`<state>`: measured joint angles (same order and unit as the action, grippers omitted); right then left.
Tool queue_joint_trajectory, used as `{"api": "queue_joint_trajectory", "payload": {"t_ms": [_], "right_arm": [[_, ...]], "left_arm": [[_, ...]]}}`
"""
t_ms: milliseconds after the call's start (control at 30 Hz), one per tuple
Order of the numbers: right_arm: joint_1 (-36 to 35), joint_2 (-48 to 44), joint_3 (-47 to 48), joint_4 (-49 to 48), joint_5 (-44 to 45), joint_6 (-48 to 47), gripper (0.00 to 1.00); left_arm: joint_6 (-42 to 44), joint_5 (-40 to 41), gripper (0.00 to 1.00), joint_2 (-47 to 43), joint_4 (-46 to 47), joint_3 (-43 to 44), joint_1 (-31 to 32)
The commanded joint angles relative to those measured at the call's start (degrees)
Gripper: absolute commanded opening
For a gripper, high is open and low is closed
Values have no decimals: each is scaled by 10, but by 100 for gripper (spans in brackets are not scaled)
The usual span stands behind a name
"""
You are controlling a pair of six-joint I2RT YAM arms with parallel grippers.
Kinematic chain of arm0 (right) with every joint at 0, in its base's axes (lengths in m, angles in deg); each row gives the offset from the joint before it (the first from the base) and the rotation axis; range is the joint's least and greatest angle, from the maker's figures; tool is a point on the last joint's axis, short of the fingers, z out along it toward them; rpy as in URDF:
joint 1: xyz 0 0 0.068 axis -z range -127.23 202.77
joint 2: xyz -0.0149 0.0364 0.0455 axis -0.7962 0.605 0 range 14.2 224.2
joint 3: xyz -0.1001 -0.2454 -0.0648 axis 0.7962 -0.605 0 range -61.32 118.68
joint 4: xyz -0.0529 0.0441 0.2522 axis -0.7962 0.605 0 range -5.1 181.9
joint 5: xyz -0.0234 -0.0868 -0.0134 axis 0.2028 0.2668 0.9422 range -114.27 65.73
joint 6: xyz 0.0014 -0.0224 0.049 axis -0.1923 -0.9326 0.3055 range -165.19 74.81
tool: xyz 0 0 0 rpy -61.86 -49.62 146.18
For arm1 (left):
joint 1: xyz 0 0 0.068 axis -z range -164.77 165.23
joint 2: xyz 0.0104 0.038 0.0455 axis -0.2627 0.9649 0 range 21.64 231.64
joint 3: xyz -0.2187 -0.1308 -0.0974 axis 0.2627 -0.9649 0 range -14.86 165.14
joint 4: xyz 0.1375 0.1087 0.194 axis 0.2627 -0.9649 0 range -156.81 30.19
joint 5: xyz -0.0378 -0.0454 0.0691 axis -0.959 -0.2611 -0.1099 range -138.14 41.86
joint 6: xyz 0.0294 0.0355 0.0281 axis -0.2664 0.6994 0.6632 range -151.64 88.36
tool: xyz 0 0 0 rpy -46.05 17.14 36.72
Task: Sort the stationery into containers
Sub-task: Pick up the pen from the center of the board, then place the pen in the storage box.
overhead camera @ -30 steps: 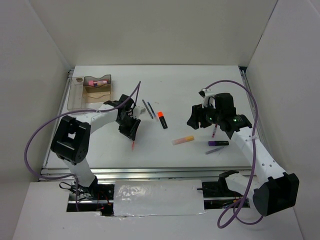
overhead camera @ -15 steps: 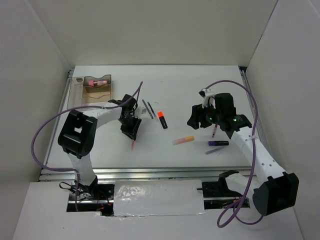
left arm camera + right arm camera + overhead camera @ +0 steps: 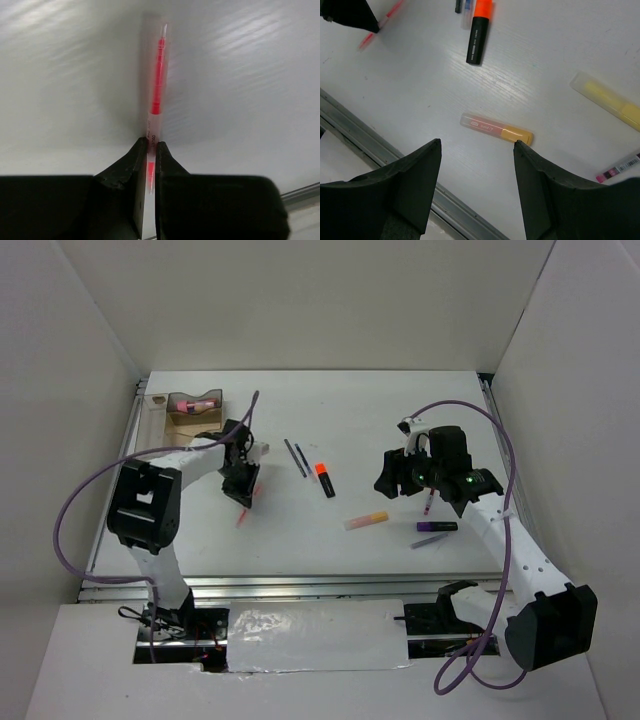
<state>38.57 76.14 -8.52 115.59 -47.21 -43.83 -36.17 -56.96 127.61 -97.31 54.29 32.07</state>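
Pinching the thin red pen in the left gripper, closed down to approx. the pen's width, with hold near one end only and most of the length sticking out free toward the far side. Apparently held off the table, judging by the shadow beside it.

Could swing or slip out during transport, due to such a narrow, smooth body and an off-centre hold. Could also catch the long free end on the wall of the organiser tray, at the far-left corner, if brought in too low or not aligned w/ a compartment. Could land in the same compartment as the pink-capped tube, i.e. perhaps wrong sorting.

Around, near to far, right side first: purple marker, then yellow-pink marker directly below the right gripper, wide open and holding nothing. Further: pale yellow stick, orange-capped black highlighter, dark pencils just beside it.

No object seen lying btw. left gripper and tray, so only the tray wall itself to clear.
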Motion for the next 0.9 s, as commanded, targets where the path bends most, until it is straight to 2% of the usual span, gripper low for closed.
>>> {"api": "queue_joint_trajectory", "payload": {"t_ms": [0,100,133,167,233,367,433,467,667,733,867], "right_arm": [[3,-6,2,-13,-3,-7,67],[2,-1,2,-13,-4,-7,68],[3,2,4,-12,-4,-7,69],[2,3,6,-13,-3,-7,74],[2,10,10,-13,-3,-7,74],[2,25,19,-6,-11,-8,74],[2,29,23,-6,-12,-7,74],[1,29,22,-5,-11,-8,74],[2,31,19,-6,-8,-7,74],[2,37,20,-6,-8,-8,74],[1,50,22,-7,-9,-8,74]], "left_arm": [[59,-9,0,-56,-21,33,-56],[85,-50,0,-102,-53,82,-103],[93,-57,0,-107,-70,99,-116],[98,-57,0,-111,-78,135,-148],[117,-59,0,-102,-99,180,-188],[149,-65,0,-32,-139,325,-294],[158,-73,0,22,-155,377,-323],[161,-83,0,42,-172,430,-347],[208,-84,0,200,-229,606,-385],[218,-79,0,229,-239,631,-390],[218,-66,0,238,-202,601,-392]]}}
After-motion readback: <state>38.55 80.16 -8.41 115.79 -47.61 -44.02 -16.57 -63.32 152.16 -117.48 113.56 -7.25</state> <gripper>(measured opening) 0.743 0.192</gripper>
